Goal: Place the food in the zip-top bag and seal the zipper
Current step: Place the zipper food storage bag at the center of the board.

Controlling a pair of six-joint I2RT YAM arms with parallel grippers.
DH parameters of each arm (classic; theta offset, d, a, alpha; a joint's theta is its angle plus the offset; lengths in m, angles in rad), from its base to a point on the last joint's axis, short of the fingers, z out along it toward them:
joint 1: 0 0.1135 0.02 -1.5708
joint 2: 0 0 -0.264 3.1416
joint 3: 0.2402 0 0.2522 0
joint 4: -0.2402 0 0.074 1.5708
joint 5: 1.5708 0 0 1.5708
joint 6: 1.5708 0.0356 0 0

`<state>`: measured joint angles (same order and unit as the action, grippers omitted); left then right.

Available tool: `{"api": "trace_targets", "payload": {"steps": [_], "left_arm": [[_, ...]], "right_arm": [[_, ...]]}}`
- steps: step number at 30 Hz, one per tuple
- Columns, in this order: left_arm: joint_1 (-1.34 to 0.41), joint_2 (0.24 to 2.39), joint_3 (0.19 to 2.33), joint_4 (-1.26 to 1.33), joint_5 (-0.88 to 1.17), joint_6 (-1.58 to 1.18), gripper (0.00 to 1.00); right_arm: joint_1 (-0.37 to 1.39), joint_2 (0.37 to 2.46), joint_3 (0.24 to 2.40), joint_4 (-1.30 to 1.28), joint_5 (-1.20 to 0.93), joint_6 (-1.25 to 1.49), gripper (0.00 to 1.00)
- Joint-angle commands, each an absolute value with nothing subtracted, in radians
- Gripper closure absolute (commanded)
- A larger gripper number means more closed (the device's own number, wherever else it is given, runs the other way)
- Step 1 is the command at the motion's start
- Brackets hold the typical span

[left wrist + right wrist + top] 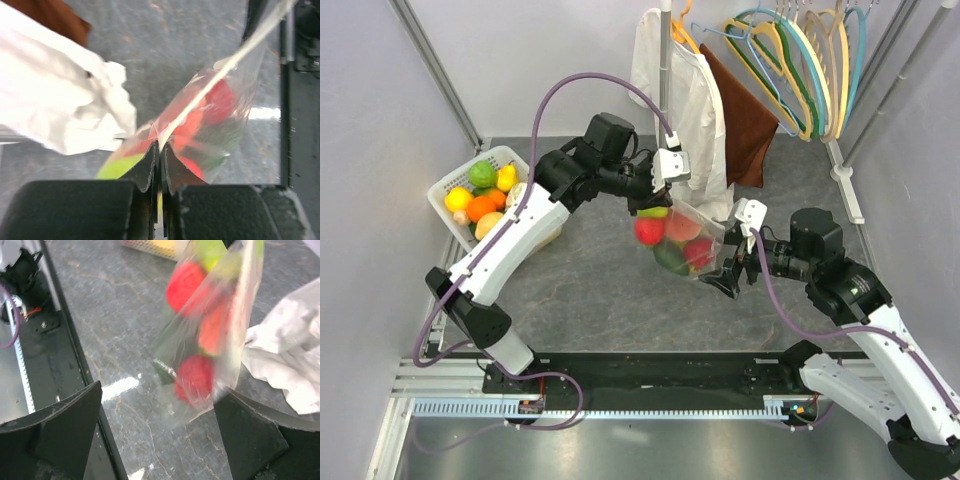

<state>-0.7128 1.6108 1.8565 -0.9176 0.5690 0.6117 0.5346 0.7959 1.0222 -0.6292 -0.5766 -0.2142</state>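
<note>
The clear zip-top bag (705, 232) hangs in the air above the table's middle, with red, green and orange toy food (649, 231) inside. My left gripper (656, 207) is shut on the bag's top edge. In the left wrist view the jaws (160, 147) pinch the zipper edge (225, 62), which runs up to the right. My right gripper (728, 276) is open by the bag's lower right corner. In the right wrist view (160, 392) the bag (235, 330) hangs between and beyond the spread fingers, untouched, with a red fruit (195, 377) at its bottom. I cannot make out the slider tab.
A white lattice basket (448, 181) with more fruit stands at the far left. A white garment (695, 110), a brown cloth (745, 125) and hangers (800, 60) hang on a rack at the back. A black rail (650, 365) runs along the near edge.
</note>
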Motion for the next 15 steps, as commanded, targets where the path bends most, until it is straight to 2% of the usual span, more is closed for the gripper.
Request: {"api": "trace_targets", "payload": {"steps": [1, 4, 8, 12, 14, 15], "left_arm": [[-0.713, 1.643, 1.899, -0.953, 0.499, 0.623, 0.98], [-0.742, 1.626, 1.729, -0.919, 0.44, 0.632, 0.98], [-0.799, 1.55, 1.346, -0.779, 0.399, 0.591, 0.98], [-0.915, 1.471, 1.151, -0.736, 0.458, 0.565, 0.98], [-0.934, 1.453, 1.117, -0.742, 0.552, 0.54, 0.92], [-0.942, 1.436, 1.114, -0.747, 0.583, 0.532, 0.84]], "right_arm": [[0.535, 0.749, 1.039, -0.561, -0.476, -0.126, 0.02], [0.535, 0.727, 1.035, -0.555, -0.425, -0.08, 0.02], [0.532, 0.69, 1.034, -0.583, -0.408, -0.048, 0.02], [0.523, 0.68, 1.048, -0.618, -0.408, -0.049, 0.02], [0.525, 0.678, 1.045, -0.626, -0.402, -0.052, 0.02], [0.525, 0.675, 1.042, -0.626, -0.4, -0.052, 0.02]]}}
